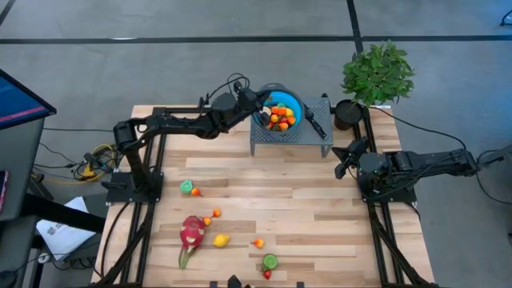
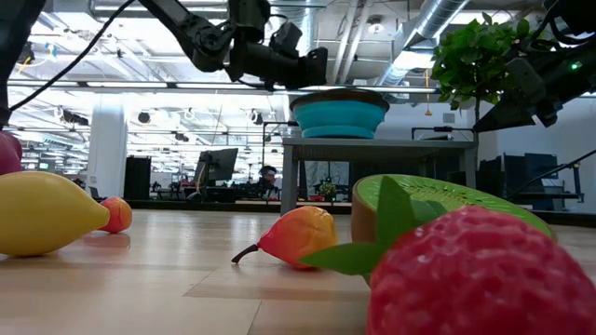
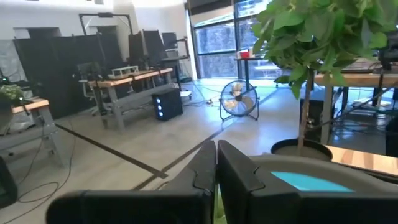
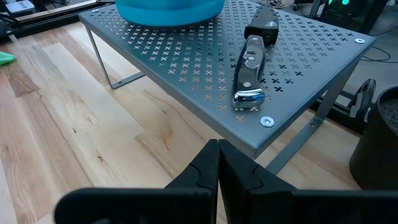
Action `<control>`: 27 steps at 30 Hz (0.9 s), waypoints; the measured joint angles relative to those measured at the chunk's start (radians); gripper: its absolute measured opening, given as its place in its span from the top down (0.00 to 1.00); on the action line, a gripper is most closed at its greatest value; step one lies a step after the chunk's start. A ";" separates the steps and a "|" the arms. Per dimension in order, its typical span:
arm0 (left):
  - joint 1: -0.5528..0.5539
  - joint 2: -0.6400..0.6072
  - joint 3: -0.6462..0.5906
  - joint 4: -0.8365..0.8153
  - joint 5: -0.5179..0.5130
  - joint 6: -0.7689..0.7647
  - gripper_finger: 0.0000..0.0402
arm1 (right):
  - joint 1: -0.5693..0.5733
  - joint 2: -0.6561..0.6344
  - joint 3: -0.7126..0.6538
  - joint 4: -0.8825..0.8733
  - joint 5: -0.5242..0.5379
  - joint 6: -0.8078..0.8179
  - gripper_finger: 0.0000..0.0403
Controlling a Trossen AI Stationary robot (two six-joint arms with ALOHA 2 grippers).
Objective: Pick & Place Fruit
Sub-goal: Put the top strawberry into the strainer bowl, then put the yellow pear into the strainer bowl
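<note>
A blue bowl [image 1: 294, 102] holding several small orange and red fruits [image 1: 280, 116] stands on a grey perforated rack [image 1: 290, 140] at the table's far side. My left gripper [image 1: 260, 106] is shut and points level, just above the bowl's left rim [image 2: 340, 113]. More fruit lies on the near left of the table: a pink dragon fruit [image 1: 192, 232], a lemon [image 1: 221, 240], a kiwi half [image 1: 270, 261] and a strawberry [image 2: 484, 270]. My right gripper [image 4: 217, 163] is shut and waits low by the rack's right corner. My left gripper: a thin yellow-green sliver [image 3: 216, 208] shows low between its shut fingers in the left wrist view. I cannot tell whether that is something held or something seen past the fingers.
A black-handled knife [image 4: 252, 74] lies on the rack right of the bowl. A potted plant [image 1: 378, 72] stands at the far right corner. Small orange fruits [image 1: 258, 243] and a green one [image 1: 186, 187] lie scattered on the left half; the wooden middle [image 1: 304, 200] is bare.
</note>
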 joint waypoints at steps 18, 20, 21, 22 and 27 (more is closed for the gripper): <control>0.000 -0.005 -0.002 -0.001 -0.001 -0.062 0.70 | 0.000 0.000 0.000 0.001 0.000 0.000 1.00; -0.003 -0.005 -0.002 0.000 -0.001 -0.078 0.69 | 0.000 0.000 0.000 0.001 0.000 0.000 1.00; -0.003 -0.005 -0.002 -0.001 -0.001 -0.085 0.69 | 0.000 0.000 0.000 0.001 0.000 0.000 1.00; -0.003 -0.005 -0.002 -0.001 -0.001 -0.090 0.69 | 0.000 0.000 0.000 0.001 0.000 0.000 1.00; -0.007 -0.005 -0.002 -0.001 -0.001 -0.138 0.71 | 0.000 0.000 0.000 0.001 0.000 0.000 1.00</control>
